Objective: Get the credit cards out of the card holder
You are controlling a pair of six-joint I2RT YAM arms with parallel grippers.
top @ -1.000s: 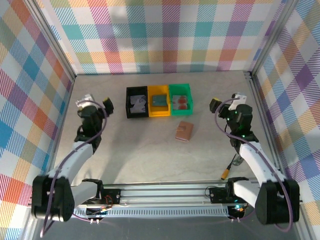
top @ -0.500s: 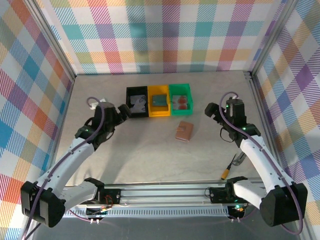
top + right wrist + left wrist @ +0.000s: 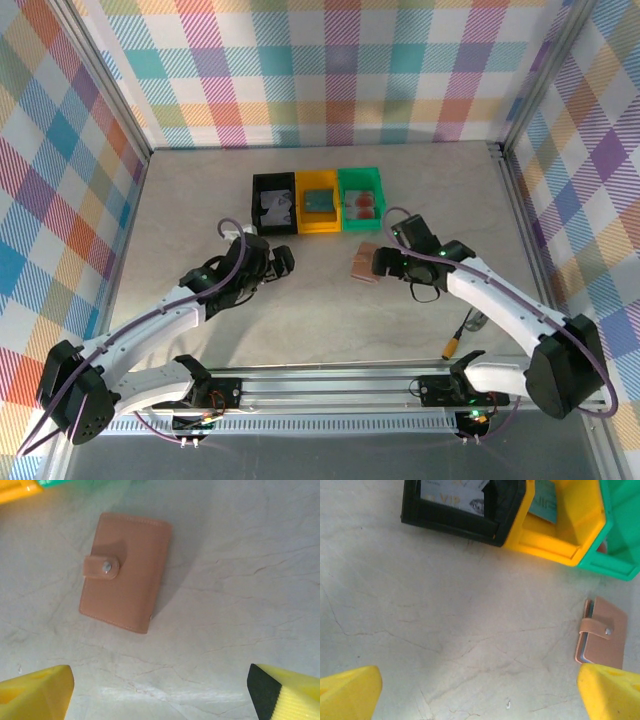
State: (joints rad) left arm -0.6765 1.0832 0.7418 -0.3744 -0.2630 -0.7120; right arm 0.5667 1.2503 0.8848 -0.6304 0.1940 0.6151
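**Top view.**
- Left gripper (image 3: 284, 262): fingers apart, nothing held, over bare table (image 3: 190, 230).
- Right gripper (image 3: 384, 262): fingers apart, nothing held, hanging well above the table, by the right edge of the card holder (image 3: 361, 264).
- The holder lies well off the left gripper's fingertips, between the two grippers.
- Black bin (image 3: 256, 205), yellow bin (image 3: 318, 226) and green bin (image 3: 361, 177) stand in a row beyond both grippers, each with a card inside.

**Left wrist view.**
- The holder is ahead of the right-hand fingertip (image 3: 610, 690), flat and closed.
- A grey-blue inner edge shows along one side of the holder.
- The bins are further ahead.

**Right wrist view.**
- The holder is ahead and toward the left-hand fingertip (image 3: 32, 692), off the centre line between the fingers.
- Its strap (image 3: 101, 566) is snapped shut across the cover.
- No credit cards are visible in it.

**Step in hand (judged):** approach, with the holder not yet opened.

**Handling note:**
- Shift the right gripper until the holder sits midway between its fingers, then come straight down.
- Pin the body with one gripper while the other lifts the strap tab.
- A flat holder on a smooth top is likely to slide if pushed from one side only.
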